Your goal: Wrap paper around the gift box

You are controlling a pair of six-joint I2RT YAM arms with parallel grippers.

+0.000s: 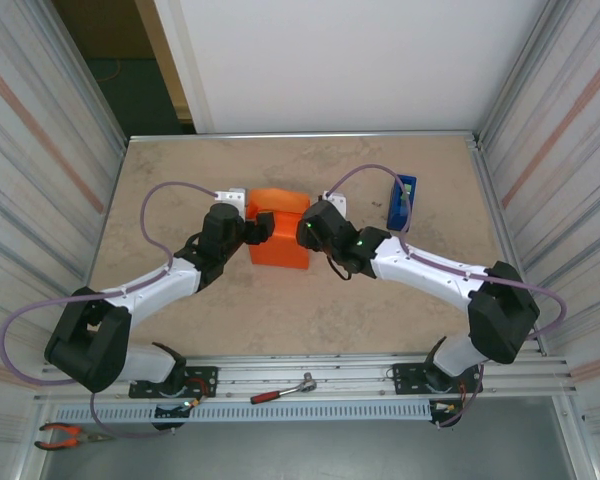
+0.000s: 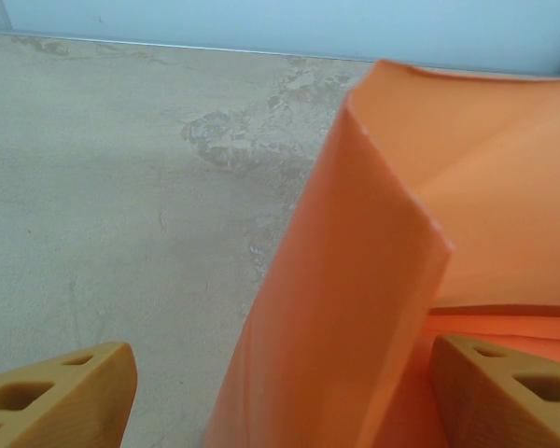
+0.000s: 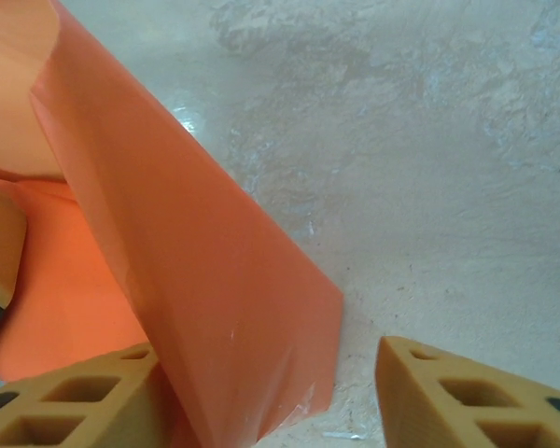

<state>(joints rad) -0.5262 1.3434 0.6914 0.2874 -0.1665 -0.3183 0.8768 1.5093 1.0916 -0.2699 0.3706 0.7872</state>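
Paper [image 1: 278, 245] flaps stood ungripped inside our open left claw [image 2: 285, 392] at nine o'clock and open right claw [image 3: 271, 369] at three; we judged uneven closing could tear them.

The paper [image 1: 280, 245] sits on the table [image 1: 280, 320], dispenser [image 1: 401, 202] rightward.

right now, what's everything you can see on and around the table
paper: one, bright orange, folded up into a box shape, mid-table
tape dispenser: one, blue, far right part of the table
wrench-like tool: one, red handle, on the near rail
pliers: one pair, orange-red handles, near-left corner, below the rail
table: one, mottled beige
left arm: one, white and black, left of the paper, jaws apart with an orange flap between them
right arm: one, white and black, right of the paper, jaws apart with an orange flap between them
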